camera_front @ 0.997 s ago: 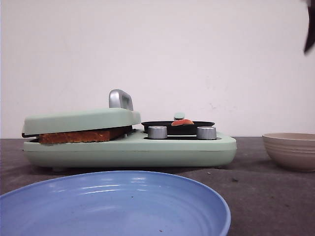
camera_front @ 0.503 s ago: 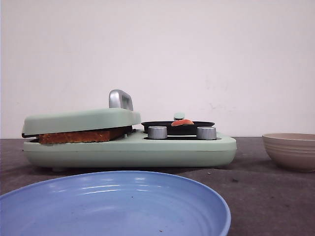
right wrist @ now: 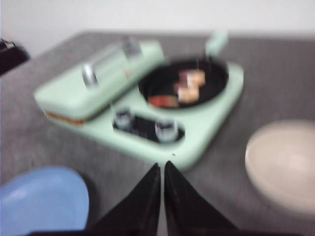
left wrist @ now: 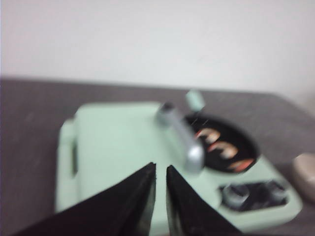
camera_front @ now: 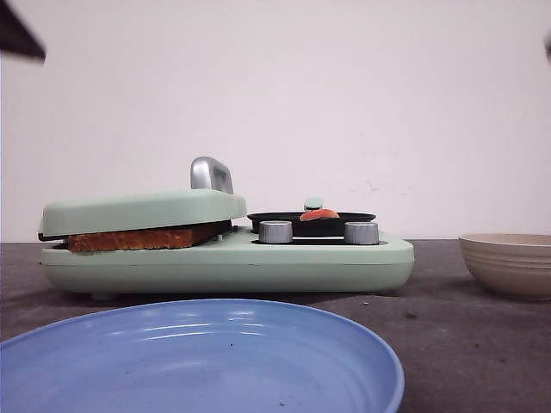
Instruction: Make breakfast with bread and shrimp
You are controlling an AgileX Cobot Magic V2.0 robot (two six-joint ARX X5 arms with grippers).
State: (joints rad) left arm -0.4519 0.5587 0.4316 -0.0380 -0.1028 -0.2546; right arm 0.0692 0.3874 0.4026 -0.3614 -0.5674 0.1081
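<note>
While the blue plate (camera_front: 198, 357) sits nearest on the tabletop (camera_front: 465, 344), the bread (camera_front: 142, 238) lies behind it under the green cooker's lid (camera_front: 142, 211), shrimp (camera_front: 318, 214) in the black pan (camera_front: 312, 220) alongside. Left tool (left wrist: 161, 174) and right tool (right wrist: 162, 172) hang above, tips nearly together, holding nothing.

appliance (camera_front: 228, 258) sits mid-desk. bread (camera_front: 142, 238) lies under its lid (camera_front: 142, 211), left side; pan (camera_front: 312, 222) with shrimp (camera_front: 319, 214) on right side, knobs (camera_front: 275, 231) in front. plate (camera_front: 198, 361) at front edge; bowl (camera_front: 508, 262) at right edge.
</note>
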